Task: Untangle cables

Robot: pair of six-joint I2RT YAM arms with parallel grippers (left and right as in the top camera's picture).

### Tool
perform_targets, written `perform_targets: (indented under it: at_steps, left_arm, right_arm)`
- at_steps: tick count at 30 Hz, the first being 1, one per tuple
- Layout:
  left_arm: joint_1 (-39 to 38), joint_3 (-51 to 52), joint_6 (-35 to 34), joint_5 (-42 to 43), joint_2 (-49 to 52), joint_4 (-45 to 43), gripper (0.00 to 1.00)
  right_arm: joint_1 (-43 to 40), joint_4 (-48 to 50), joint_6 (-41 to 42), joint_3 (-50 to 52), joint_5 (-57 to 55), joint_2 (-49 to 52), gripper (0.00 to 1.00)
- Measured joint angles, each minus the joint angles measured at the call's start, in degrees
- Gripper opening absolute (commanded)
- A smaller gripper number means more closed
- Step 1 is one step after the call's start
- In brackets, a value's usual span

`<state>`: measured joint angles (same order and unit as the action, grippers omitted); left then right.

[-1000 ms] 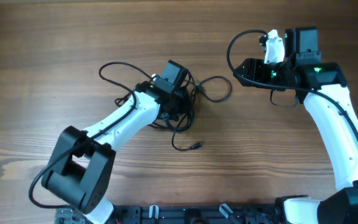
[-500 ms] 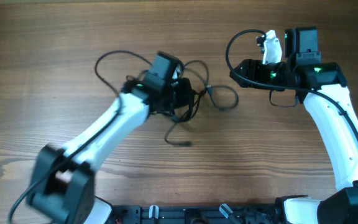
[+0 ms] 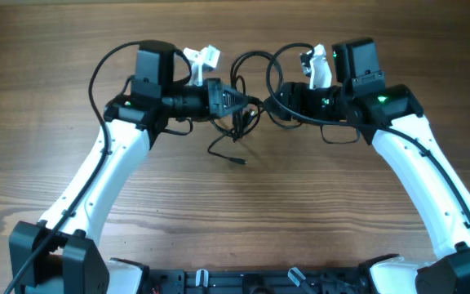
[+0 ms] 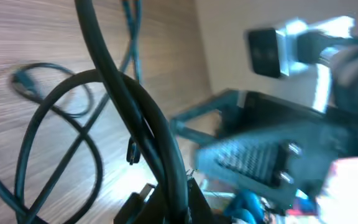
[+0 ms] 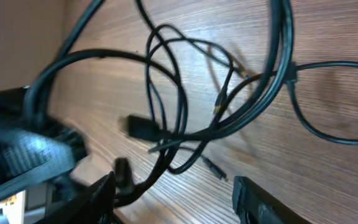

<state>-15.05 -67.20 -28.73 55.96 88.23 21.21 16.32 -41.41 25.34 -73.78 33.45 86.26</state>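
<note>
Left arm point(image 3: 108, 163) came in from the near left and right arm point(image 3: 419, 163) from the near right. Both wrists were at the far side of the table point(image 3: 235, 220), facing each other. The cables point(image 3: 243, 122) hung between them, centre-far.

Left jaws were clamped on the cables. In the left wrist view the strands ran together down into the jaws at the bottom edge. That view was blurred, so no finer detail.

Right jaws stood wide with nothing gripped. In the right wrist view the fingers point(image 5: 263, 202) were well apart and the cables crossed in front of them. One strand ran close by the left finger, but I couldn't tell if it touched.

One loop point(image 3: 236, 65) stood on the far side of the left jaws. A loose tail dropped toward the near side and ended in a small plug point(image 3: 240, 161) on the table. A blocky black plug point(image 5: 143, 129) sat inside the tangle.
</note>
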Motion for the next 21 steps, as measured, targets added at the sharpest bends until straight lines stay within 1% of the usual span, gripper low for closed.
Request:
perform_targets:
  at_steps: [3,5,6,7,9,11,12,13,14,15,16,17,19,21]
  left_arm:
    - [1.29,0.00,-0.17,8.59,0.00,-2.10,0.04]
    - [1.42,0.00,-0.83,12.66,0.02,-3.56,0.04]
    - [1.40,-0.02,-1.64,15.85,0.02,-4.39,0.04]
    - [1.40,0.00,-2.38,17.84,0.02,-5.46,0.04]
    - [1.40,0.11,-5.60,22.16,0.04,-10.54,0.04]
    - [1.40,0.07,-13.03,27.71,0.04,-20.48,0.04]
    - [1.40,0.20,-17.53,29.18,0.11,-25.44,0.04]
    - [1.62,0.28,-22.64,30.32,0.17,-31.85,0.04]
    - [2.05,0.33,-25.99,30.99,0.15,-35.82,0.04]
    - [2.84,0.35,-30.29,31.50,0.22,-40.37,0.04]
    - [4.48,0.24,-34.71,31.91,0.22,-44.24,0.04]
    - [5.97,0.24,-37.94,31.80,0.28,-45.00,0.04]
    - [8.41,0.28,-41.29,31.69,1.07,-45.90,0.04]
    - [12.11,0.28,-42.80,31.56,1.90,-45.83,0.04]
  right_arm:
    - [0.00,2.89,1.01,0.00,-0.72,1.49,0.62]
    - [0.00,7.69,1.27,0.00,-1.11,4.74,0.61]
    - [0.00,8.52,1.44,0.00,-1.44,6.23,0.60]
    - [0.00,9.03,1.49,0.02,-2.16,7.19,0.56]
    - [0.00,9.60,1.53,0.00,-4.48,9.01,0.49]
    - [-0.02,9.38,2.71,0.00,-8.85,12.07,0.30]
    - [-0.31,9.16,3.13,0.00,-9.79,13.11,0.22]
    - [-0.96,9.11,3.91,0.00,-10.45,13.92,0.17]
    - [-2.10,8.81,4.11,0.00,-10.73,14.45,0.08]
    - [-4.48,7.78,4.31,0.00,-11.45,14.56,0.04]
    - [-5.86,7.52,4.17,0.00,-11.45,14.56,0.04]
    - [-7.69,6.86,3.52,-0.22,-11.15,14.56,0.04]
    - [-9.29,5.44,1.62,-0.68,-9.97,14.56,0.04]
    - [-10.34,4.02,-2.03,-1.18,-6.54,14.34,0.04]
